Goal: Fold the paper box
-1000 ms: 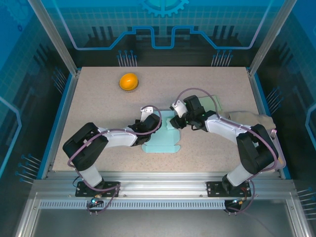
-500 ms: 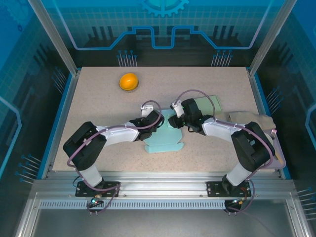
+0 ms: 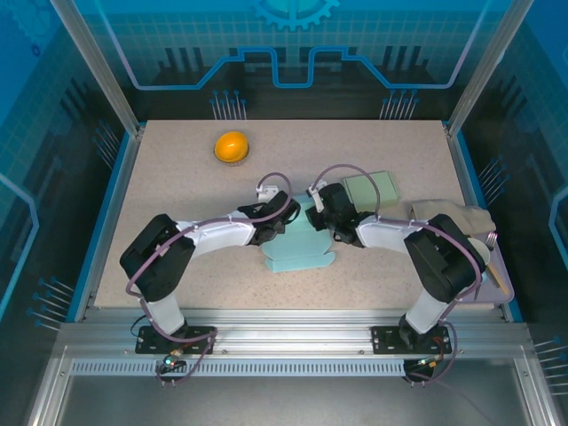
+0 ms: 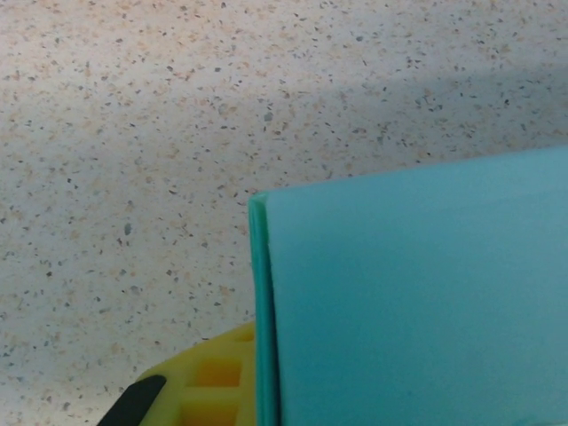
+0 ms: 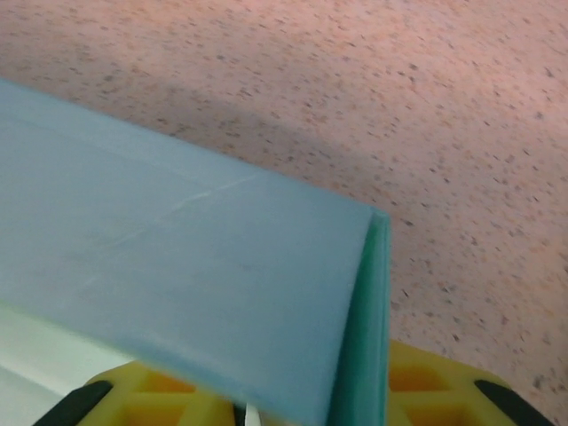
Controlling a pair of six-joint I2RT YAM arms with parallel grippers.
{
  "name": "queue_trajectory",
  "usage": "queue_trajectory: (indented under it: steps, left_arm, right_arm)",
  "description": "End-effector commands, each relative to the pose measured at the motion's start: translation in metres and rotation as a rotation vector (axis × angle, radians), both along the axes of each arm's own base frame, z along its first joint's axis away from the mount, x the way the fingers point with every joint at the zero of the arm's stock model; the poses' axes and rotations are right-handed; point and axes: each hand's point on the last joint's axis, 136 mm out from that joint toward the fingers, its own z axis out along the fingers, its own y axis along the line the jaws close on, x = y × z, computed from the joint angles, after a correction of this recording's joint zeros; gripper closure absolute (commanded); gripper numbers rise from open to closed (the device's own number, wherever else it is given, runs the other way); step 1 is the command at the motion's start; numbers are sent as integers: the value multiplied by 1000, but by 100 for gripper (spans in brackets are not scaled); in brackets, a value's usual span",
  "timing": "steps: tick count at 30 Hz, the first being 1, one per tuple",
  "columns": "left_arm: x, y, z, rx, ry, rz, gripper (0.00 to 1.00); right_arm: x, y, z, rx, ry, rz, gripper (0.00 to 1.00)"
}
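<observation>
The teal paper box (image 3: 300, 253) lies partly folded at the table's middle, with one panel standing up between the two arms. My left gripper (image 3: 281, 216) is shut on that panel's left end. In the left wrist view the panel's folded edge (image 4: 261, 311) runs beside one of my yellow fingers (image 4: 209, 377). My right gripper (image 3: 318, 213) is at the panel's right end. In the right wrist view its jaws (image 5: 311, 399) are open and straddle the doubled teal edge (image 5: 368, 337). One finger (image 5: 444, 386) is against that edge and the other (image 5: 142, 390) is apart from it.
An orange round object (image 3: 231, 146) sits at the back left. A pale green pad (image 3: 371, 188) lies behind the right arm. A beige cloth (image 3: 448, 216) and a tray (image 3: 495, 266) are at the right edge.
The right gripper has moved a little over the box, and the box has shifted slightly right. The right jaws have narrowed around the raised panel.
</observation>
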Motion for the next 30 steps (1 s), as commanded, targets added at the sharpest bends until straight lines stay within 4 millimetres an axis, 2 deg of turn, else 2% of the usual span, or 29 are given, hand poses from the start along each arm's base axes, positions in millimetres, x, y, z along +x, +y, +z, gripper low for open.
queue_trajectory:
  steps: [1, 4, 5, 8, 13, 20, 26, 28, 30]
  left_arm:
    - [-35, 0, -32, 48, 192, -49, 100]
    - [-36, 7, -27, 52, 192, 17, 100]
    - [-36, 10, -25, 58, 189, 43, 100]
    - [-36, 16, -20, 66, 190, 102, 100]
    - [-38, 20, -16, 80, 194, 122, 100]
    - [-40, 28, -12, 100, 181, 146, 100]
    - [-40, 33, -10, 119, 177, 156, 100]
    - [-40, 32, -9, 115, 178, 154, 100]
    - [-39, 31, -9, 112, 177, 151, 100]
  right_arm:
    - [2, -26, -16, -114, 25, -158, 69]
    - [-2, -54, -26, -206, 52, -290, 70]
    - [3, -60, -20, -226, 43, -351, 70]
    - [-2, -82, -24, -306, 62, -447, 71]
    - [-8, -109, -23, -411, 83, -567, 76]
    - [-16, -136, -20, -428, 120, -716, 78]
    - [-17, -148, -15, -390, 128, -774, 77]
    - [-12, -141, -16, -362, 133, -735, 75]
    - [-7, -124, -19, -304, 145, -646, 72]
